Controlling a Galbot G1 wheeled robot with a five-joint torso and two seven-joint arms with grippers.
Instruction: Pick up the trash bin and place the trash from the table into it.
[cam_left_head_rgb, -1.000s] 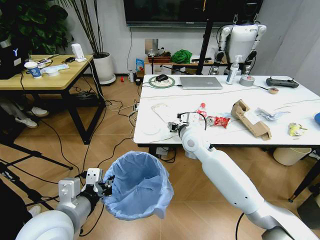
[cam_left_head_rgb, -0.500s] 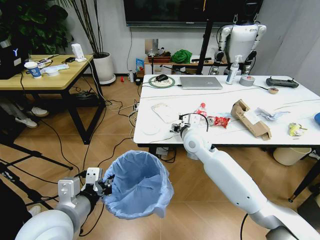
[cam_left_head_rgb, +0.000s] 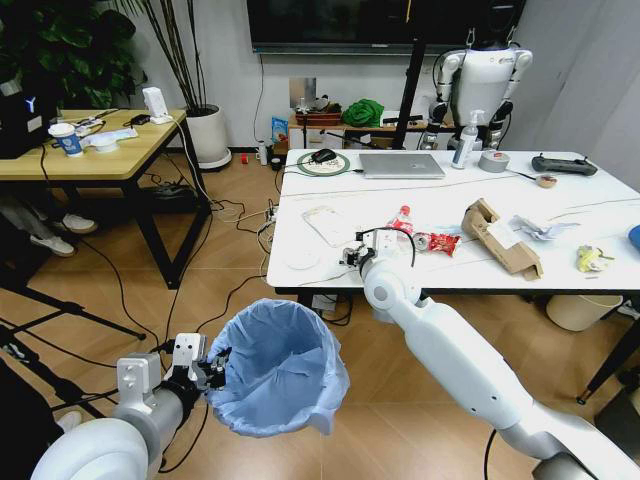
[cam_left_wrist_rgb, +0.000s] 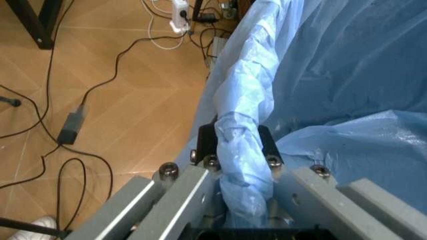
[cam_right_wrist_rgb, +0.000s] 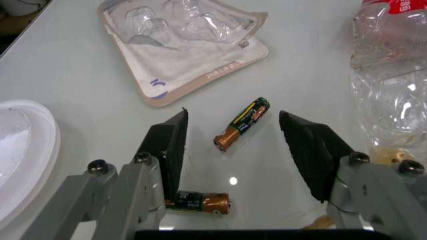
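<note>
The trash bin (cam_left_head_rgb: 275, 365), lined with a crinkled light-blue bag, hangs low at my left. My left gripper (cam_left_head_rgb: 205, 372) is shut on the bin's bag-covered rim (cam_left_wrist_rgb: 248, 125). On the table (cam_left_head_rgb: 450, 195) lie a red-labelled bottle (cam_left_head_rgb: 402, 222), a red wrapper (cam_left_head_rgb: 437, 242), a torn cardboard box (cam_left_head_rgb: 500, 238), crumpled paper (cam_left_head_rgb: 540, 228) and a yellow wrapper (cam_left_head_rgb: 592, 259). My right gripper (cam_left_head_rgb: 352, 255) hovers open over the table's near left part, its fingers either side of a small battery (cam_right_wrist_rgb: 241, 124). The bottle (cam_right_wrist_rgb: 393, 75) lies just beside it.
A second battery (cam_right_wrist_rgb: 197, 202), an empty blister pack (cam_right_wrist_rgb: 183, 47) and a white round lid (cam_right_wrist_rgb: 20, 155) lie near the right gripper. A laptop (cam_left_head_rgb: 402, 165), spray bottle (cam_left_head_rgb: 463, 140) and tape roll (cam_left_head_rgb: 494, 161) stand farther back. Cables cross the floor by the yellow desk (cam_left_head_rgb: 80, 150).
My right gripper has crept slightly to the right over the table. The left gripper keeps its hold and the bin has hardly moved.
</note>
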